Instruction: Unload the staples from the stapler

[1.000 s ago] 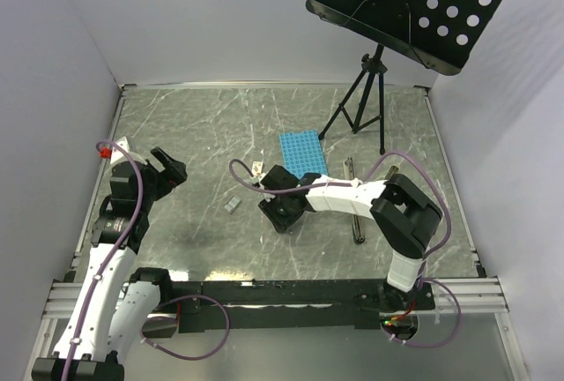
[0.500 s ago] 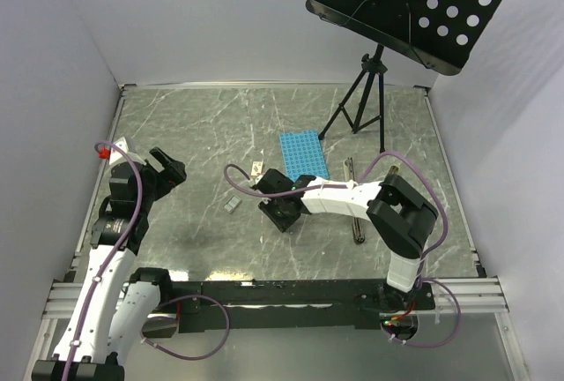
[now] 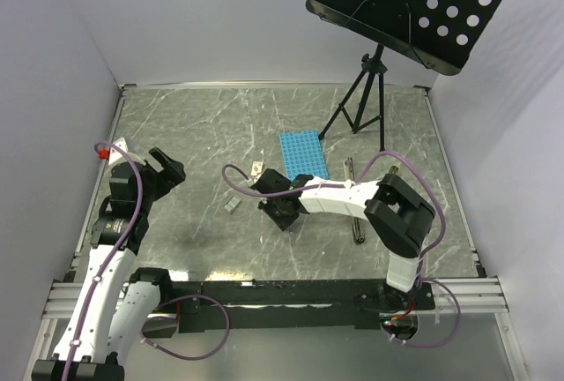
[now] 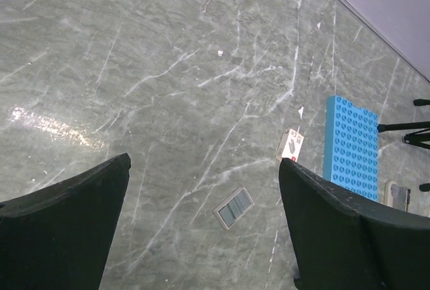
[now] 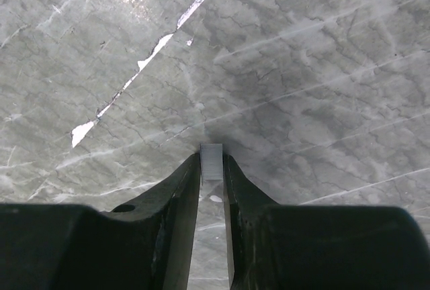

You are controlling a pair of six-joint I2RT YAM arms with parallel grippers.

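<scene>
My right gripper (image 3: 280, 212) reaches left across the table, low over its middle. In the right wrist view it (image 5: 211, 164) is shut on a small grey strip of staples (image 5: 211, 157), held between the fingertips just above the marble. A second strip of staples (image 3: 233, 204) lies flat on the table left of it, and it also shows in the left wrist view (image 4: 234, 208). The slim black stapler (image 3: 358, 227) lies on the right, partly hidden under the right arm. My left gripper (image 3: 167, 169) hangs open and empty at the left (image 4: 203, 169).
A blue studded plate (image 3: 302, 153) lies behind the right gripper, with a small tan-white block (image 3: 256, 168) to its left. A black tripod (image 3: 363, 103) with a perforated stand top stands at the back right. White walls enclose the table.
My right gripper has shifted slightly left and closed on the strip of staples. The left arm has not moved.
</scene>
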